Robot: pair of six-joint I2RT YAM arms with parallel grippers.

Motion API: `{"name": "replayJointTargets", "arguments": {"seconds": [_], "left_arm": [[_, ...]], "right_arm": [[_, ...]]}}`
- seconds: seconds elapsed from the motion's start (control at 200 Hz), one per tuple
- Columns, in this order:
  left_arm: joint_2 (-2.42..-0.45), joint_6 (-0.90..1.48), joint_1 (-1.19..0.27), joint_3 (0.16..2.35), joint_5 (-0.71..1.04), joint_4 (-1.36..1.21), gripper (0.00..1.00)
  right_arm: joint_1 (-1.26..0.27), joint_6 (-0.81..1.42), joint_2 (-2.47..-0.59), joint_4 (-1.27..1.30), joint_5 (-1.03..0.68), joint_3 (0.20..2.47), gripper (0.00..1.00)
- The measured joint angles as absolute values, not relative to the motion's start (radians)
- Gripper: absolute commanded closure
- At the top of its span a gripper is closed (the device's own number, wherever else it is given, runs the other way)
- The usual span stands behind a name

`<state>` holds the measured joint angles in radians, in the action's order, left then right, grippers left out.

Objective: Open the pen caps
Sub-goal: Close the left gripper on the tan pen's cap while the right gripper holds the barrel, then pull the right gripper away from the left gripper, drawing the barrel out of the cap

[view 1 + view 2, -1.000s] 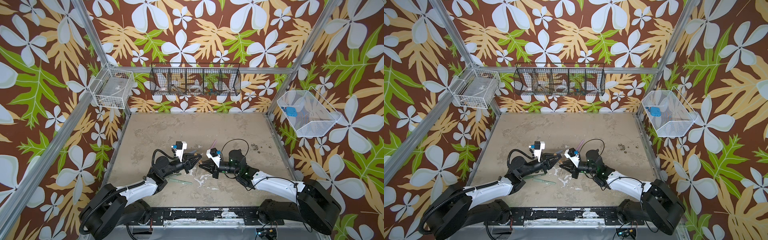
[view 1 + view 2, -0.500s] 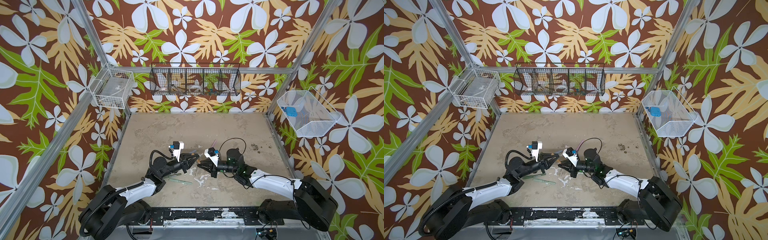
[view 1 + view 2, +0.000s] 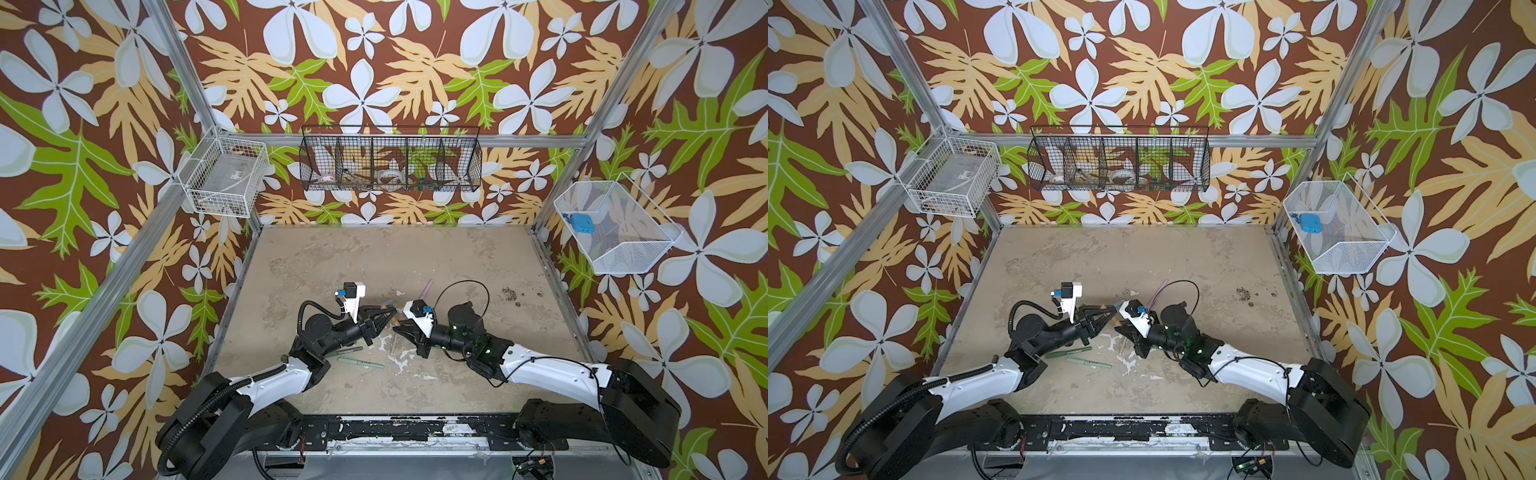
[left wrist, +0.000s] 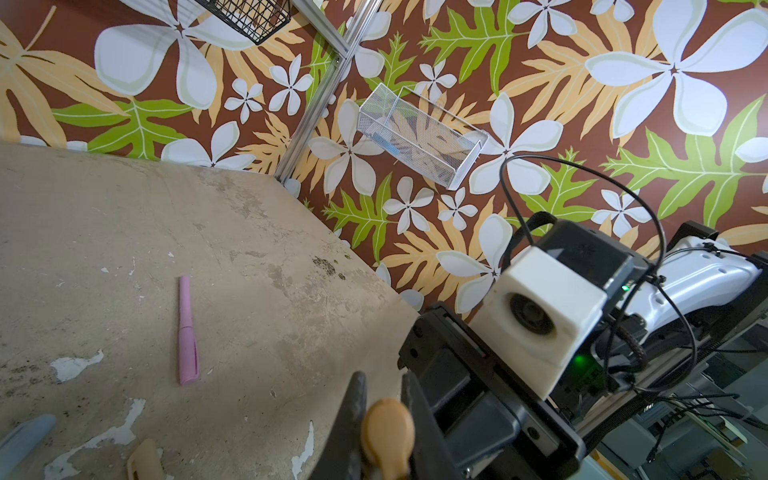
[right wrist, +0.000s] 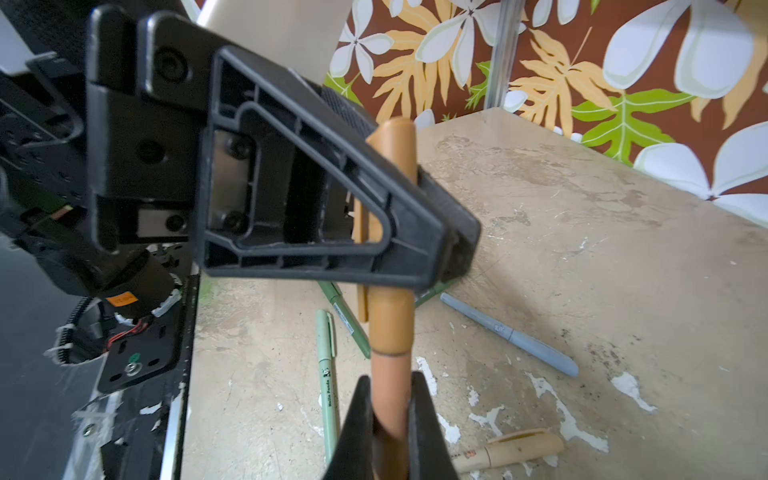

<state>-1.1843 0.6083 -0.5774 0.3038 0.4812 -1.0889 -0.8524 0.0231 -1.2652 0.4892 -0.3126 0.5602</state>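
Observation:
The brown pen (image 5: 390, 399) hangs above the table between both grippers, at the middle of both top views. My right gripper (image 5: 390, 382) is shut on its body. My left gripper (image 4: 384, 395) is shut on its brown cap (image 5: 392, 324), whose rounded end (image 4: 388, 432) shows between the fingers (image 4: 355, 411). The cap sits on the pen, with the seam visible just above my right fingertips. In a top view the left gripper (image 3: 387, 318) and right gripper (image 3: 398, 329) meet tip to tip.
Capped pens lie on the table: a pink one (image 4: 185, 332) further back, a light blue one (image 5: 511, 334), a beige one (image 5: 511, 451) and three green ones (image 3: 360, 364) (image 3: 345, 351) under the left arm. Wire baskets (image 3: 390, 160) hang on the walls.
Both grippers have drifted slightly to the left together, still holding the brown pen between them. Their grips look the same.

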Motion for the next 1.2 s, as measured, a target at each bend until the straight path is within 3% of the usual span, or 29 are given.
{"name": "replayJointTargets", "arguments": {"seconds": [0.14, 0.305, 0.751, 0.871, 0.966, 1.201], "left_arm": [[-1.184, 0.623, -0.572, 0.3, 0.474, -1.089, 1.0], [-1.177, 0.63, -0.567, 0.291, 0.473, -1.095, 1.0], [-1.176, 0.651, -0.567, 0.29, 0.511, -1.097, 1.0], [-1.177, 0.653, -0.567, 0.29, 0.515, -1.101, 1.0], [-1.19, 0.658, -0.564, 0.29, 0.513, -1.118, 1.0], [-1.221, 0.704, -0.531, 0.272, 0.504, -1.156, 1.0]], "right_arm": [[-0.914, -0.004, -1.262, 0.467, -0.16, 0.569, 1.0], [-0.918, -0.012, -1.265, 0.47, -0.155, 0.57, 1.0], [-0.746, 0.097, -1.299, 0.572, -0.602, 0.535, 1.0], [-0.734, 0.104, -1.298, 0.568, -0.63, 0.538, 1.0], [-0.767, 0.093, -1.282, 0.53, -0.55, 0.548, 1.0], [-0.94, 0.011, -1.296, 0.442, -0.142, 0.595, 1.0]]}}
